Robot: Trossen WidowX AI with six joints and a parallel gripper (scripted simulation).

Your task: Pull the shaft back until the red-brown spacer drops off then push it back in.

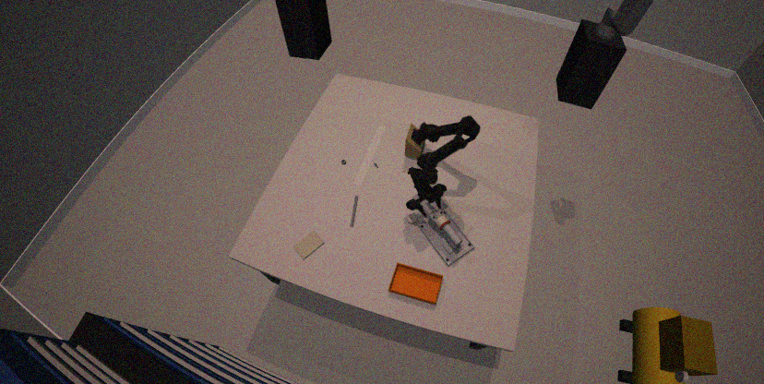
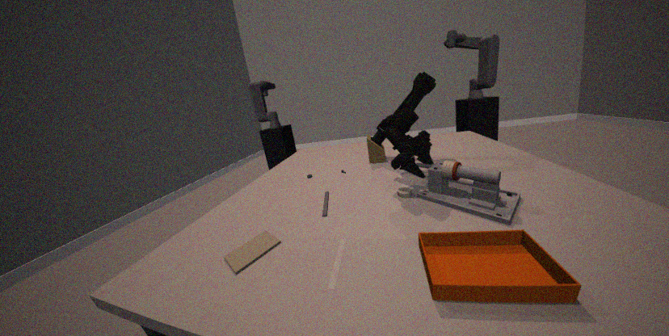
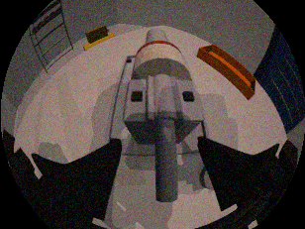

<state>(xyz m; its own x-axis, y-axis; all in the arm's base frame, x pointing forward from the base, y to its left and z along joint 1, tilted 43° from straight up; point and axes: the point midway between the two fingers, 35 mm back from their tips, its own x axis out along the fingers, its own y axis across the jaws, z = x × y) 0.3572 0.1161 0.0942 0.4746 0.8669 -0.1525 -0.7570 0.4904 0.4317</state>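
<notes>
My gripper (image 1: pixel 432 209) (image 2: pixel 427 169) (image 3: pixel 160 143) is open, its black fingers on either side of the grey shaft (image 3: pixel 166 172), with a gap on both sides. The shaft's free end sticks out of the near grey block (image 2: pixel 437 181) (image 3: pixel 136 108). Beyond that block, a pale section (image 2: pixel 448 168) (image 3: pixel 160 55) sits in line with the shaft. The thin red-brown spacer (image 1: pixel 444 223) (image 2: pixel 456 170) (image 3: pixel 158 43) is still in line, between the pale section and the grey cylindrical housing (image 1: pixel 452 235) (image 2: pixel 479 174) (image 3: pixel 156 35). The shaft inside is hidden.
The blocks stand on a grey base plate (image 1: pixel 447 259) (image 2: pixel 510 207). A pale ring (image 2: pixel 405 191) lies beside its near end. An orange tray (image 1: pixel 415 283) (image 2: pixel 491 263), a tan board (image 1: pixel 308 245) (image 2: pixel 252 251) and a grey bar (image 1: pixel 353 211) (image 2: pixel 325 203) lie on the table.
</notes>
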